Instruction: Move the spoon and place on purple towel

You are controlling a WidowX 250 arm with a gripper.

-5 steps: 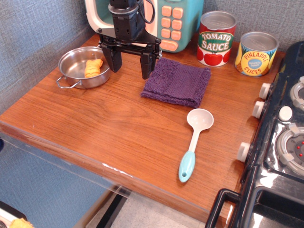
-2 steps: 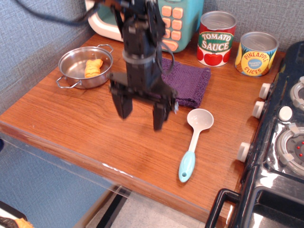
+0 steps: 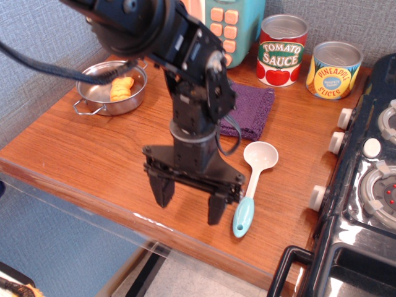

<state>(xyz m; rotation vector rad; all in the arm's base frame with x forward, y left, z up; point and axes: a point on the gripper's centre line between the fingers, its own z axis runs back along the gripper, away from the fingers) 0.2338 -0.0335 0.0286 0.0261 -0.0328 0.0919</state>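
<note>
While agape, gripper point(image 3: 189, 201) beside spoon point(image 3: 252, 184)

single view, elevated front, angled down

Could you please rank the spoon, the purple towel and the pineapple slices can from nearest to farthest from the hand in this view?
From the open hand at the table's front edge:
1. Spoon, just beside its right finger.
2. Purple towel, behind the arm, mid-table.
3. Pineapple slices can, back right corner by the stove.
</note>
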